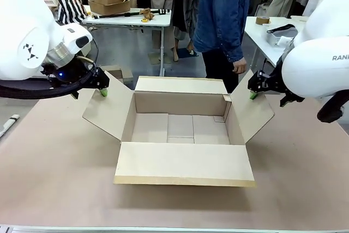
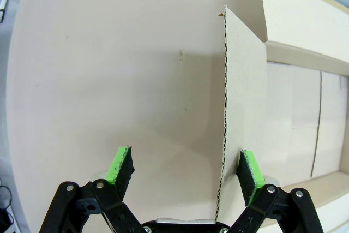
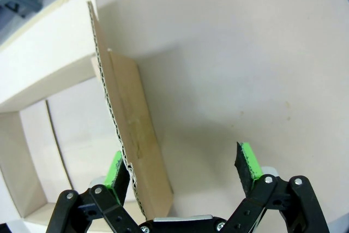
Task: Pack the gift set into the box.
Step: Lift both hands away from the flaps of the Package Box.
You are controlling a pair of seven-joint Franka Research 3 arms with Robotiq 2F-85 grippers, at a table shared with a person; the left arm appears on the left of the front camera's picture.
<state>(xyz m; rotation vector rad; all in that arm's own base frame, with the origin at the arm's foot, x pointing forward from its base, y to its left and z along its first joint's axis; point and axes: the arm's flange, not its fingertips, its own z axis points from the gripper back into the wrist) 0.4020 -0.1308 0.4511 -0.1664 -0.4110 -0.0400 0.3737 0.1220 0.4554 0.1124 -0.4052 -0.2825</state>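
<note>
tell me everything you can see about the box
The box is a plain brown corrugated cardboard carton, upright in the middle of the table, open at the top. All four flaps are folded outward: the near and far ones lie roughly level, the side ones slant upward. Its floor of inner flaps shows bare. The left gripper and right gripper, both open, each straddle a side flap's edge; whether they touch it I cannot tell.

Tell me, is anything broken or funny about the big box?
Nothing looks broken. The box sits open and empty, flaps spread. One odd bit: the left tool and right tool, both open, each straddle a side flap's edge.
</note>
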